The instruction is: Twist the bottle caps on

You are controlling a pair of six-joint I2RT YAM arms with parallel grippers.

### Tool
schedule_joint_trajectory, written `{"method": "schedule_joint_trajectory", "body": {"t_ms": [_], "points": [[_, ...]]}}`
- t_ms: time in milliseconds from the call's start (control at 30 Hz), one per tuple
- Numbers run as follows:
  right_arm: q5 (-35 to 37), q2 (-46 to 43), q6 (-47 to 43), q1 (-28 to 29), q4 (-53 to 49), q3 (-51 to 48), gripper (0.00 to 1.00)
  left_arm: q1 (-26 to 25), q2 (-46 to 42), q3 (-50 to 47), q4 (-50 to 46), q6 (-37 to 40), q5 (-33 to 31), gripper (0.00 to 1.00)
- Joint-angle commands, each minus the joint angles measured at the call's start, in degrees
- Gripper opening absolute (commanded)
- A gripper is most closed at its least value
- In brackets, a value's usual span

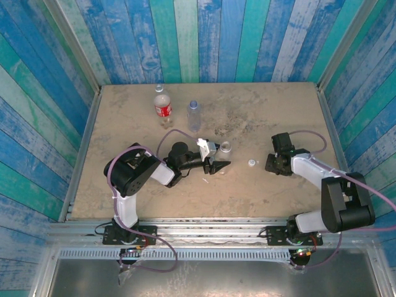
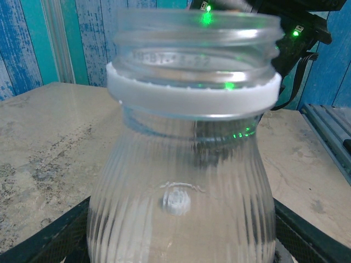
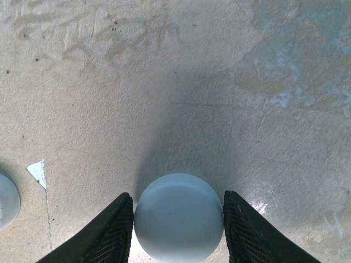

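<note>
text: none legible | red-labelled bottle (image 1: 163, 106): label print too small to read

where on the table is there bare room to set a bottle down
Bare: the far right corner behind the right arm, and the near strip between the two bases. The left edge beside the red-labelled bottle is free too. Crowded: the middle, where the left gripper holds an open bottle, with a loose cap beside it and the unlabelled bottle behind.

A pale round cap (image 3: 178, 217) sits on the mottled beige table (image 3: 181, 82) between the two black fingers (image 3: 109, 233) of the right gripper (image 3: 178, 227), which flank it closely on both sides. Another cap's edge (image 3: 6, 200) shows at the left, beside a small white scrap (image 3: 37, 171).
</note>
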Motion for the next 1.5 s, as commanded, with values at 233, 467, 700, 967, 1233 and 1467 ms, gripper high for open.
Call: {"method": "schedule_joint_trajectory", "body": {"t_ms": [233,467,700,967,1233,1467], "points": [[-1.31,0.29,-0.17,-0.35,-0.26,0.50,0.43,-0.21,-2.07,-0.80,-4.46,-0.03,1.78,0.64],[-2.05,-1.97,-0.75,-0.28,-1.51,0.90,0.43,-0.22,-2.42,-1.30,-4.37,0.05,1.66,0.64],[-5.28,-4.30,-4.66,1.17,-6.41,4.32,0.44,-0.19,-2.66,-1.67,-4.11,-0.04,1.69,0.64],[-5.14,-3.70,-9.43,7.34,-17.76,14.79,0.44,-0.22,-2.91,-2.51,-3.84,-0.03,1.77,0.64],[-4.63,-0.90,-11.76,14.98,-29.28,28.73,0.44,-0.18,-3.01,-2.82,-3.78,0.30,1.82,0.64],[-4.42,1.28,-13.06,20.98,-36.87,41.65,0.44,-0.18,-3.01,-2.99,-4.15,0.95,1.81,0.64]]}}
